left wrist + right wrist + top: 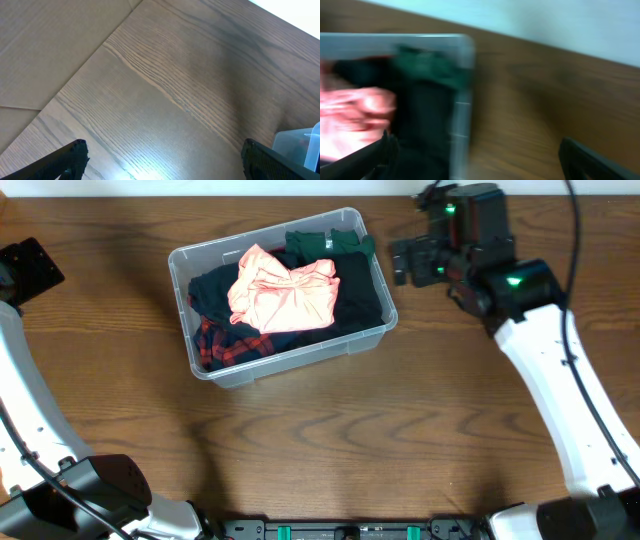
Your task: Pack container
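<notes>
Right gripper (402, 262) spread, empty, at three o'clock of container (300, 360); clothes (283, 290) inside, packing looks essentially done.

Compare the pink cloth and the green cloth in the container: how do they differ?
Colour: the pink cloth is light salmon, the green cloth is dark. Place: pink lies on top in the middle of the container; green sits in one corner by the rim. Exposure: pink shows almost whole, green only as a strip beside dark clothes. Both are crumpled and inside the container.
</notes>
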Action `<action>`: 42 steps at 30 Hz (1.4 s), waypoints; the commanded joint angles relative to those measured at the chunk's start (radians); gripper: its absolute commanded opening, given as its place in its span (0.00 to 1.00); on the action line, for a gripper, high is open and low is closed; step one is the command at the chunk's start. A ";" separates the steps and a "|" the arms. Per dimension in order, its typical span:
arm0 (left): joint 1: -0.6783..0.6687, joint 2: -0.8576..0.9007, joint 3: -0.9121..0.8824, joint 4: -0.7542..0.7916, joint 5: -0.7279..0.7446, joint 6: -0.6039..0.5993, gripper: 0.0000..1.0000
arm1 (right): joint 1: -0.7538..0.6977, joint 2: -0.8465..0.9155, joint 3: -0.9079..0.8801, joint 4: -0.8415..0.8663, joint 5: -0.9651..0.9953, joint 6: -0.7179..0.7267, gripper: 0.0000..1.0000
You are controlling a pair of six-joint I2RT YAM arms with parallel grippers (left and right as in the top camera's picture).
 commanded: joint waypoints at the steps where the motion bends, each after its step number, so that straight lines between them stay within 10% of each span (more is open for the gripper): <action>1: 0.003 0.006 0.000 0.000 -0.008 -0.009 0.98 | -0.031 -0.098 0.020 -0.058 0.223 -0.029 0.99; 18: 0.003 0.006 0.000 0.000 -0.008 -0.009 0.98 | -0.110 -0.494 0.019 -0.266 0.211 0.124 0.99; 26: 0.003 0.006 0.000 0.000 -0.008 -0.009 0.98 | -0.111 -0.713 -0.012 -0.271 0.027 -0.192 0.99; 42: 0.003 0.006 0.000 0.000 -0.008 -0.009 0.98 | -0.159 -1.352 -0.641 -0.038 -0.011 -0.054 0.99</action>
